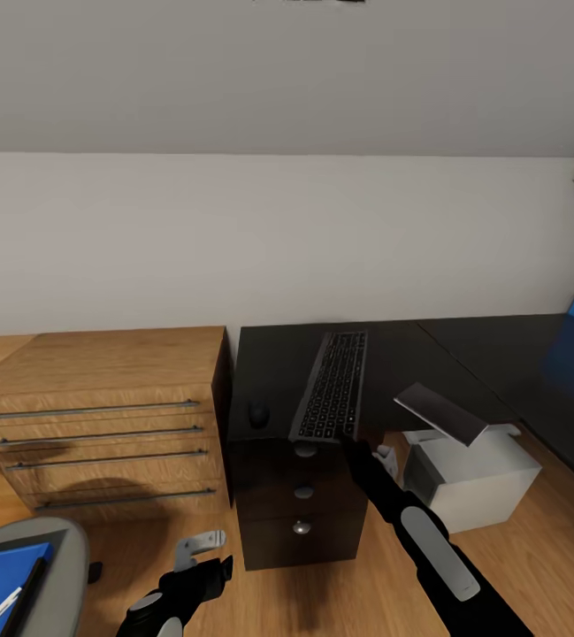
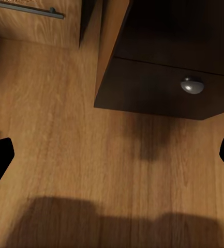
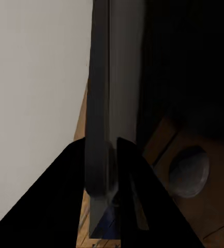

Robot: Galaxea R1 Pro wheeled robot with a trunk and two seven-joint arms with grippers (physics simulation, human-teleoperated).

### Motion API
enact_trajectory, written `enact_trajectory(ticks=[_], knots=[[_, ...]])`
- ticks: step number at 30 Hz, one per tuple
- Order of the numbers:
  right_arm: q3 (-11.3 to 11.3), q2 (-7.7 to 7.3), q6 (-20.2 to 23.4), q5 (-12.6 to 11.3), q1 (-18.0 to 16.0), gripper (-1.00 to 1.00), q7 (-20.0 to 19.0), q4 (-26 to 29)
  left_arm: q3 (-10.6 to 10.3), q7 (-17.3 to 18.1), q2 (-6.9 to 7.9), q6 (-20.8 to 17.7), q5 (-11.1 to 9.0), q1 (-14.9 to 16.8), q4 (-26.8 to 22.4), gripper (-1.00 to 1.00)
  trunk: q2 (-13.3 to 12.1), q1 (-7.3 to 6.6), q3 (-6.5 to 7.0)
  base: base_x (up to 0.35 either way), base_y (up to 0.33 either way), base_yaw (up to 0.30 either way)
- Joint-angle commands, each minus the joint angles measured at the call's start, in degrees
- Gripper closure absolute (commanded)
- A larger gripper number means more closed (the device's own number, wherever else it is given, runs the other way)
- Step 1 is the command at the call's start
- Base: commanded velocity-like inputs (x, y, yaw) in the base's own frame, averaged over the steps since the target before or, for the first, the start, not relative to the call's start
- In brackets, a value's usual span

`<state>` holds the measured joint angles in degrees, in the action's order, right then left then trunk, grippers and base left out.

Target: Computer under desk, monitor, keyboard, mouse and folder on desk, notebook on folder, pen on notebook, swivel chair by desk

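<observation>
right gripper [image 1: 350, 440] pinching keyboard [image 1: 332, 385] near edge, frame centre. stiff, light, slim; overhang may tip, so slide flat. left gripper [image 1: 200, 553] spread wide, empty, lower left.

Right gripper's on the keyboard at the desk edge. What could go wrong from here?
1. The keyboard lies with its near end at the front edge of the desk, pinched by the right gripper; releasing there might let it tip off.
2. The mouse sits close beside it; sliding the keyboard sideways could knock it.
3. The monitor is only partly in view, so placement next to it can't be judged.
</observation>
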<state>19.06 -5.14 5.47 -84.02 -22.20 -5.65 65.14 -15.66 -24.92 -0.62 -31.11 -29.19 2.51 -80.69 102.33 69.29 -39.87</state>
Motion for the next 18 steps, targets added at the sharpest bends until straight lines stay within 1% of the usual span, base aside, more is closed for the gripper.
enact_trajectory(ticks=[1, 5, 6, 7, 9, 11, 12, 13, 15, 18], knots=[[0.10, -0.05, 0.05, -0.70, -0.04, 1.00, -0.15, 0.26, -0.07, -0.56, 0.01, -0.10, -0.60, 0.04, -0.04, -1.00, -0.39, -0.23, 0.13, 0.000, 0.000, 0.000], [0.10, -0.12, 0.00, -0.57, 0.04, 1.00, -0.11, 1.36, -0.07, -0.56, 0.01, -0.10, -0.60, 0.04, -0.01, -1.00, -1.99, -1.11, 0.85, 0.000, 0.000, 0.000], [0.10, -0.19, -0.01, -0.46, 1.21, 1.00, 0.01, 4.21, -0.07, -0.56, 0.01, -0.10, -0.60, 0.04, 0.00, -1.00, -2.39, -1.33, 1.03, 0.000, 0.000, 0.000], [0.10, -0.44, -0.02, 0.51, 3.39, 1.00, 0.20, 8.56, -0.07, -0.58, 0.01, -0.10, -0.60, 0.04, 0.00, -1.00, -2.80, -1.55, 1.21, 0.000, 0.000, 0.000], [0.10, -0.59, -0.19, 1.62, 5.94, 1.00, 0.75, 13.41, -0.07, -0.57, 0.01, -0.10, -0.60, 0.04, 0.00, -1.00, -3.60, -1.99, 1.57, 0.000, 0.000, 0.000], [0.10, -0.70, -0.40, 2.10, 8.27, 1.00, 2.09, 17.92, -0.07, -0.58, 0.01, -0.10, -0.60, 0.04, 0.00, -1.00, -4.40, -2.43, 1.93, 0.000, 0.000, 0.000], [0.10, -0.85, -0.47, 2.23, 9.71, 1.00, 3.42, 20.90, -0.11, -0.62, 0.04, -0.10, -0.54, 0.04, 0.00, -1.00, -4.80, -2.65, 2.11, 0.000, 0.000, 0.000], [0.12, -0.92, -0.49, 2.26, 10.12, 1.00, 3.88, 21.71, -0.10, -0.61, 0.05, -0.10, -0.50, 0.04, 0.00, -1.00, -5.20, -2.87, 2.29, 0.000, 0.000, 0.000], [0.23, -1.17, -0.43, 2.34, 11.18, 1.00, 5.79, 23.67, 0.01, -0.50, 0.08, -0.10, -0.45, 0.04, -0.04, -1.00, -5.20, -2.87, 2.29, 0.000, 0.000, 0.000], [0.49, -1.39, -0.26, 2.42, 11.68, 1.00, 7.20, 24.59, 0.19, -0.37, 0.15, -0.10, -0.44, 0.04, -0.07, -1.00, -5.20, -2.87, 2.29, 0.000, 0.000, 0.000]])
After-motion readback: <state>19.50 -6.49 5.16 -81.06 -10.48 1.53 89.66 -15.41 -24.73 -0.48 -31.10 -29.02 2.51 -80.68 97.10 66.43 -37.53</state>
